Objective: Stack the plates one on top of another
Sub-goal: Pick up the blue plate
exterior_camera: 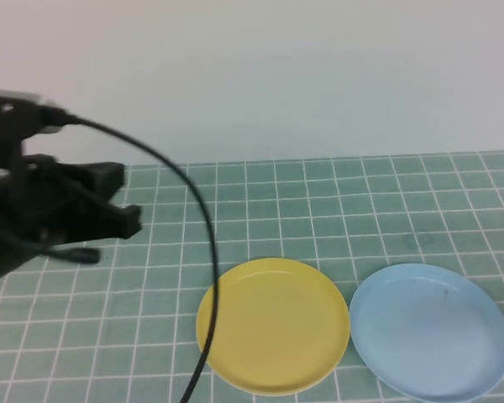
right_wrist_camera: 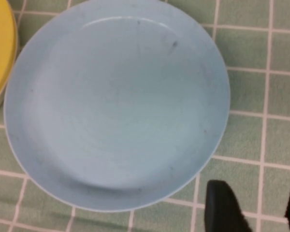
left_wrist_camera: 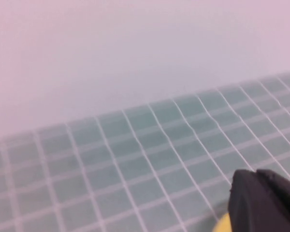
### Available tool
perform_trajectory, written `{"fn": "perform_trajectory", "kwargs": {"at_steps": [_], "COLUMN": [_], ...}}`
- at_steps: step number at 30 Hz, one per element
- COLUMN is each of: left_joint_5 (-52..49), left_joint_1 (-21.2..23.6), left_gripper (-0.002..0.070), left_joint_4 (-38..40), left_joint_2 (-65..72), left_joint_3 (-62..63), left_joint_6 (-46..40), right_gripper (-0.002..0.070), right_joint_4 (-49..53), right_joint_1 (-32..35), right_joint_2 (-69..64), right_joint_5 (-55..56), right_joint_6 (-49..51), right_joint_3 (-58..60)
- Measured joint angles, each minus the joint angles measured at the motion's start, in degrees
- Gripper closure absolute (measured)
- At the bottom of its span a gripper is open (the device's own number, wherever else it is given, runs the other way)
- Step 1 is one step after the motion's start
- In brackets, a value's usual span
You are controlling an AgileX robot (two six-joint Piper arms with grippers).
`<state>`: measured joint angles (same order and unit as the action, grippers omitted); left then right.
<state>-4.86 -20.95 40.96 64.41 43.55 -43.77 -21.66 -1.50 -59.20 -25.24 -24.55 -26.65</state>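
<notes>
Nearest the table's front edge, the round yellow plastic plate [exterior_camera: 273, 326] and round light-blue plastic plate [exterior_camera: 430, 331] lie rim beside rim, unstacked. No white plate shows. Right gripper [right_wrist_camera: 253, 205] hovers parted over the blue plate's rim; left gripper [exterior_camera: 84, 214] hangs near the left edge, shut and empty. A shallow rim pinch could slip.

two plates [exterior_camera: 273, 326] side by side; left hand [exterior_camera: 109, 206] behind-left
</notes>
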Motion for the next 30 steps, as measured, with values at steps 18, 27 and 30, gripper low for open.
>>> {"fn": "perform_trajectory", "kwargs": {"at_steps": [18, 27, 30], "left_joint_5": [4.86, 5.24, 5.35], "left_joint_1": [0.00, 0.00, 0.00], "left_gripper": [0.0676, 0.0676, 0.0676], "left_joint_4": [0.02, 0.02, 0.02], "left_joint_2": [-14.76, -14.76, -14.76], "left_joint_3": [-12.18, -12.18, -12.18], "left_joint_6": [-2.84, -2.84, -2.84], "right_gripper": [0.0382, 0.0383, 0.0383], "right_joint_4": [-3.09, -9.02, -9.12], "right_joint_1": [0.00, 0.00, 0.00], "right_joint_2": [-22.28, -23.86, -24.85], "right_joint_5": [-3.36, -2.80, -2.29], "right_joint_6": [-2.60, -8.95, -9.61], "right_joint_3": [-9.63, -10.18, -10.18]}}
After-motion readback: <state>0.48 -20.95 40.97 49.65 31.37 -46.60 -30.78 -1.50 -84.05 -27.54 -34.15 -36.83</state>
